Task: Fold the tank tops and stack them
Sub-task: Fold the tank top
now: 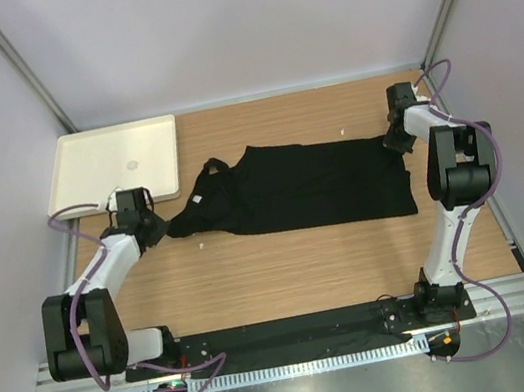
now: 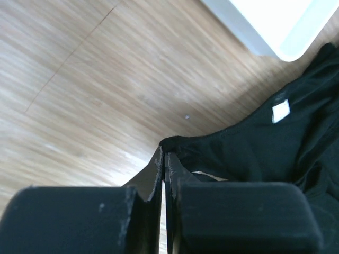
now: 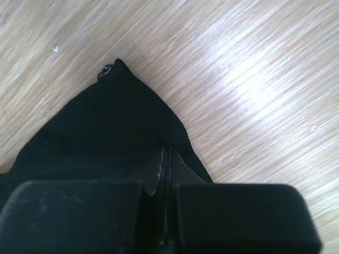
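Note:
A black tank top (image 1: 311,185) lies stretched across the wooden table, straps to the left, hem to the right. My left gripper (image 1: 158,226) is shut on its left shoulder end; in the left wrist view the jaws (image 2: 164,154) pinch the black fabric (image 2: 254,153), whose white label (image 2: 280,111) shows. My right gripper (image 1: 398,139) is shut on the top's far right hem corner; in the right wrist view the jaws (image 3: 166,152) pinch the cloth (image 3: 100,132), which rises to a point.
A white tray (image 1: 114,164) sits at the far left of the table, just behind my left gripper; its corner shows in the left wrist view (image 2: 265,21). Grey walls enclose the table on three sides.

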Available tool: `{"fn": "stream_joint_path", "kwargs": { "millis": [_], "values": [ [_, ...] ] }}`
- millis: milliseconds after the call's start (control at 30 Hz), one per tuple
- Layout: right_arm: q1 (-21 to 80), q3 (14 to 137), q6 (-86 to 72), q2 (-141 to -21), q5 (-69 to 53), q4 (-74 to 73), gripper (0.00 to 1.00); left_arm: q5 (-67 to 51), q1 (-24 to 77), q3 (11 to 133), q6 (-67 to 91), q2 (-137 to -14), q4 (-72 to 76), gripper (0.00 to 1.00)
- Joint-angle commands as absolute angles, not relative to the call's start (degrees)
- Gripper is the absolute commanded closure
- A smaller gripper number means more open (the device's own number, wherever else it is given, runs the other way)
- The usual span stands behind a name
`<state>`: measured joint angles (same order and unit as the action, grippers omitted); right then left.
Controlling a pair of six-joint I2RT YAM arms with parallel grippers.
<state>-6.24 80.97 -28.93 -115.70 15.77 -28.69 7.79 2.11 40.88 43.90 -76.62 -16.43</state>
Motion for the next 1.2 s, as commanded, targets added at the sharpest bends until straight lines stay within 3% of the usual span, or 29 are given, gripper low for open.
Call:
{"fn": "stream_joint_path", "kwargs": {
  "millis": [0, 167, 367, 400, 500, 567, 700, 900, 1000, 1167],
  "values": [
    [-6.6, 79.6, -30.3, -111.1, 19.2, -28.3, 0.99, 11.0, 1.8, 38.9, 43.8, -75.3, -17.8, 1.0],
    [-6.7, 79.1, -30.6, -110.6, 20.1, -28.1, 0.99, 14.6, 1.8, 38.0, 45.4, -75.5, -20.1, 1.0],
    [-6.9, 78.6, -31.3, -109.8, 20.7, -27.7, 0.99, 15.7, -2.3, 35.2, 46.9, -71.3, -20.0, 0.92],
    [-6.9, 78.7, -31.4, -109.8, 20.7, -27.8, 0.99, 15.0, -2.9, 35.3, 46.8, -71.3, -20.1, 0.81],
    [-6.9, 78.8, -31.2, -109.6, 19.4, -27.8, 0.99, 15.4, -3.6, 37.2, 46.0, -71.9, -21.2, 0.2],
    [-6.9, 78.8, -31.1, -109.7, 19.0, -27.7, 0.99, 13.5, -3.6, 39.1, 45.4, -72.0, -21.9, 0.18],
    [-6.9, 78.7, -30.9, -110.0, 18.0, -27.4, 0.99, 5.6, -1.2, 41.5, 44.6, -70.8, -17.7, 0.25],
    [-6.9, 78.9, -30.7, -110.0, 17.3, -27.3, 0.99, 16.2, 10.2, 54.9, 41.4, -74.4, -24.2, 0.23],
    [-6.9, 79.0, -30.7, -110.4, 16.8, -27.3, 0.99, 14.5, 12.7, 61.3, 38.4, -78.9, -26.2, 0.21],
    [-6.9, 79.4, -30.6, -110.7, 16.3, -27.2, 0.99, 10.3, 17.2, 72.6, 36.7, -92.0, -26.7, 0.28]
  ]
}}
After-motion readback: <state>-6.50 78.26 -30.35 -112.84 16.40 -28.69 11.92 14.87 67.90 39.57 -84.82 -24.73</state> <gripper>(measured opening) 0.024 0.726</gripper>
